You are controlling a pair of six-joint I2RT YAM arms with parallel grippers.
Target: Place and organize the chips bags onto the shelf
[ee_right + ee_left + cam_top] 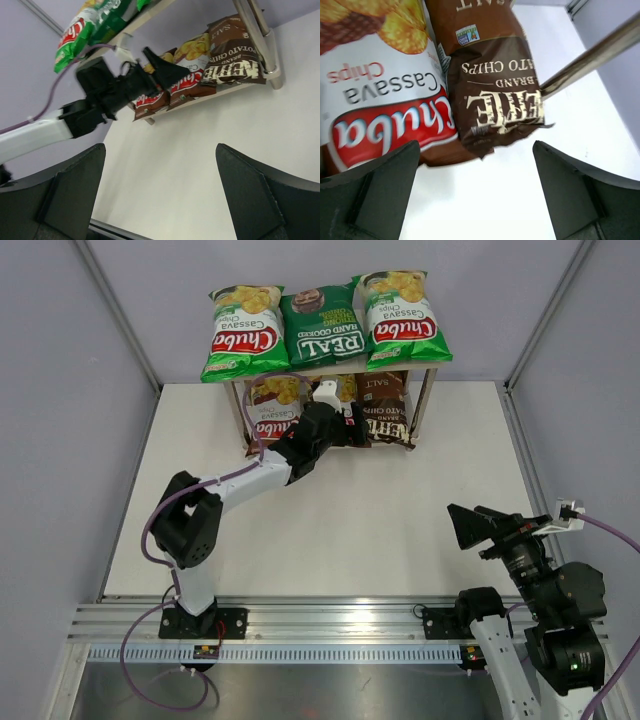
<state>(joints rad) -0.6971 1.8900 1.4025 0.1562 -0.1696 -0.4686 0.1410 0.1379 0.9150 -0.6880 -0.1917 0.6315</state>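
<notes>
Left wrist view: the left arm's fingers (375,195) stand spread wide with nothing between them, hovering over the white bench (485,200) just near of the shelf's lower tier. Just beyond them lie a glossy brown Chuba cassava bag (380,100) and, touching its right edge, the dark-brown Kettle sea-salt bag (495,100), which sits beside a shiny metal leg (590,57).

Both bags lie flat with the long axis running near to far. Their lettering is upside down from the arm's side, so the tops seem to point near.

On the small two-tier wood-and-metal shelf (424,400), a second brown Chuba bag (270,405) fills the lower left. On top, a left light-green Chuba bag (243,332) and a right light-green Chuba bag (402,320) flank the dark-green REAL bag (322,328), all laid the same way.

The right arm's fingers (65,195), also spread and empty, wait well apart at the near right.

All six bags look shelved, so this reads as the close of the last placing. The next move calls for drawing the left arm straight back toward the near side without snagging the bag edges.
</notes>
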